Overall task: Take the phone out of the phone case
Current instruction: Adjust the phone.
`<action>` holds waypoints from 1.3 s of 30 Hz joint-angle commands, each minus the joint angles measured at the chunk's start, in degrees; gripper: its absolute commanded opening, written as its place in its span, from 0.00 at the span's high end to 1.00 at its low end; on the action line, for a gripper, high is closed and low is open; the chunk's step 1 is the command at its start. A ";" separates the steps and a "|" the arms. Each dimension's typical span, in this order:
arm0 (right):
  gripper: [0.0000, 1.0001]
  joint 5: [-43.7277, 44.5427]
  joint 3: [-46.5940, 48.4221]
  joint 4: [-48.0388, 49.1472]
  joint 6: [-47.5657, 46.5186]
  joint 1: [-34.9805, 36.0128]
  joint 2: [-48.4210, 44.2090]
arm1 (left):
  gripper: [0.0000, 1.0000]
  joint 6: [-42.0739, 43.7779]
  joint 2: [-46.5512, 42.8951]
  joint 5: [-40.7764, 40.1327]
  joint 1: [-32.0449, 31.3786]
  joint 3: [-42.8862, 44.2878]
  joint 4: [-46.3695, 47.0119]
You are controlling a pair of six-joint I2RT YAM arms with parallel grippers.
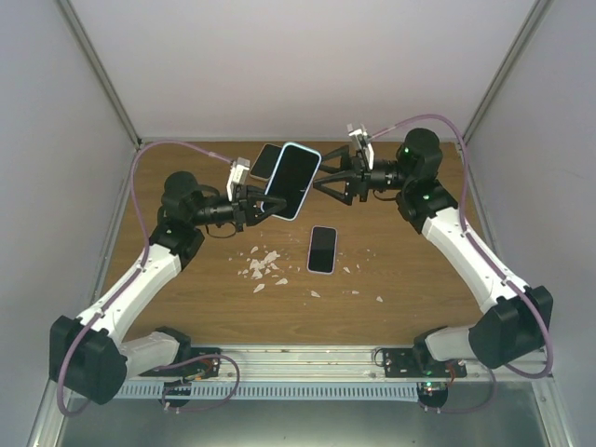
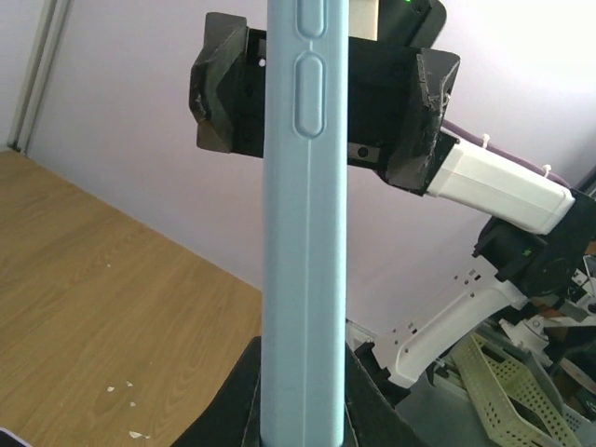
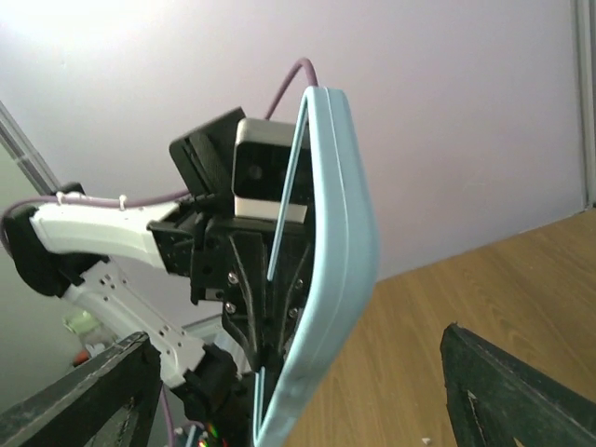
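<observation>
Above the table, the left gripper (image 1: 264,207) is clamping the pale blue phone case (image 1: 291,182) aloft while the right gripper (image 1: 322,182) is gaping wide, jaws straddling its far edge.

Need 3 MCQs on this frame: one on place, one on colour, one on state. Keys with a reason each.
1. Where is the phone case?
A. flat on the table
B. in the air, held by the left jaws
C. inside a box

2. What colour is its edge?
A. red
B. light blue
C. green

3. The right jaws are:
A. open, one finger on each side of the case
B. shut and empty
C. shut on a cable

Key:
1 B: the top view shows it lifted above the table in the left jaws.
2 B: both wrist views show a light blue edge.
3 A: in the right wrist view the fingers stand apart with the case between them.
</observation>
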 commanded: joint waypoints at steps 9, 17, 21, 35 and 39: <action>0.29 4.94 -6.33 23.53 26.22 0.72 0.78 | 1.00 -5.26 0.20 -2.31 -0.22 -4.16 15.84; 0.40 5.92 -6.71 23.14 25.68 2.89 1.77 | 1.00 -6.07 1.89 -3.04 -0.76 -3.29 16.23; 0.56 6.05 -7.34 24.27 26.28 3.16 2.11 | 1.00 -4.89 2.71 -3.14 -1.42 -2.83 14.84; 1.00 4.74 -11.40 27.32 31.18 -1.61 -0.91 | 0.84 12.60 5.78 1.66 -0.58 9.70 -11.26; 0.99 4.40 -13.24 29.24 33.00 -3.05 -2.51 | 0.56 15.22 5.68 4.27 1.20 10.91 -13.58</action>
